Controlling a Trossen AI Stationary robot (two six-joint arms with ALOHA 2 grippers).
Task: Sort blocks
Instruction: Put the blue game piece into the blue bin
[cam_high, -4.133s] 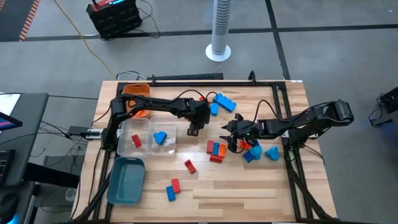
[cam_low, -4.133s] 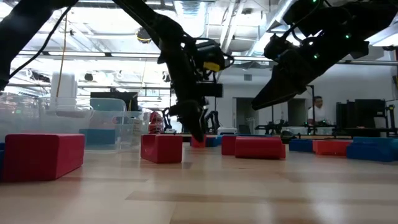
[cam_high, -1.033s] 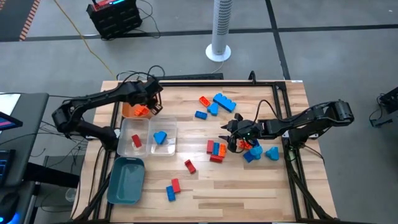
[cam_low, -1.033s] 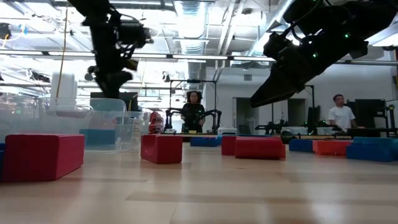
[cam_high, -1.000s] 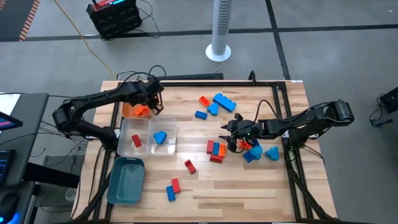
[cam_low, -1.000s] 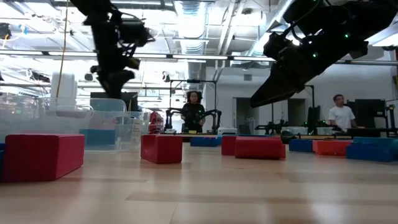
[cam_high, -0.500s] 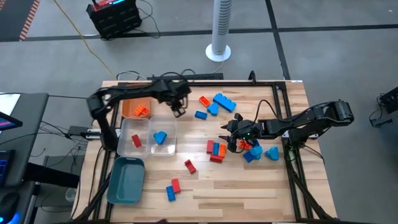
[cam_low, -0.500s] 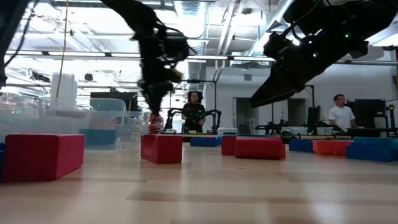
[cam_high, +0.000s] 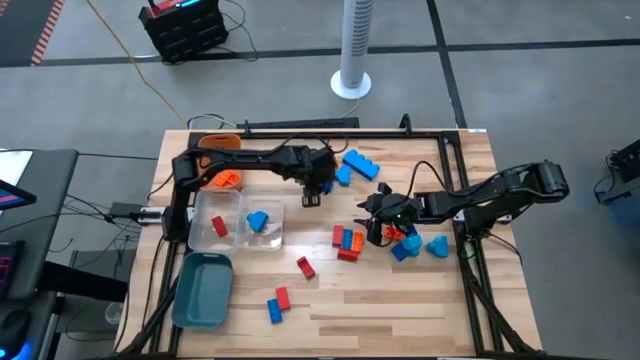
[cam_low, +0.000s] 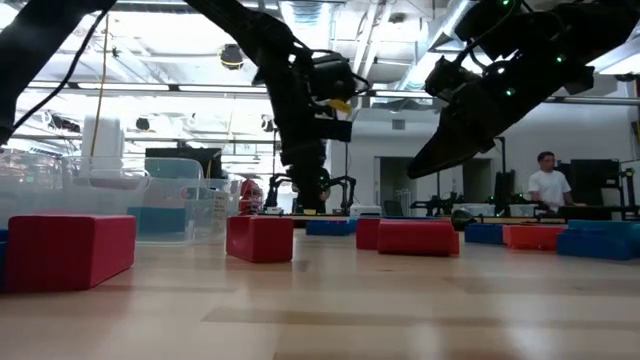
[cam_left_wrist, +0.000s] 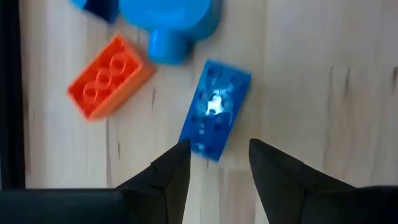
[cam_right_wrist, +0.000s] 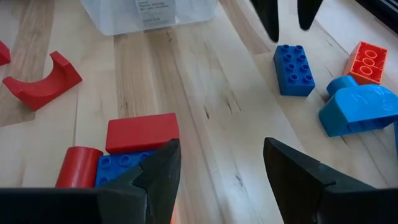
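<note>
Presently, step in hand (judged): pick-up of the small dark-blue studded plastic brick (cam_left_wrist: 216, 109).

Item: left end effector (cam_left_wrist: 214, 163). Position: above the wooden surface (cam_high: 400, 300), with the blue brick lying flat just ahead of the fingertips and angled across their line. Opening: fingers part-way apart, the gap about as wide as the brick's short side. Load: none; nothing touched.

Neighbours: orange studded plastic brick (cam_left_wrist: 110, 76) just beside the blue one, on the side away from the gap; rounded light-blue plastic block (cam_left_wrist: 174, 23) beyond it, near its far end.

Handling note: turn the wrist so the fingers square up to the brick's long sides, centre the gap over it, then descend straight. A skewed closure would likely spin the brick or nudge the orange one.

Item: right end effector (cam_right_wrist: 221, 165). Position: waiting over a cluster of red and blue plastic bricks (cam_right_wrist: 134, 149). Opening: fingers apart, nothing between them.
</note>
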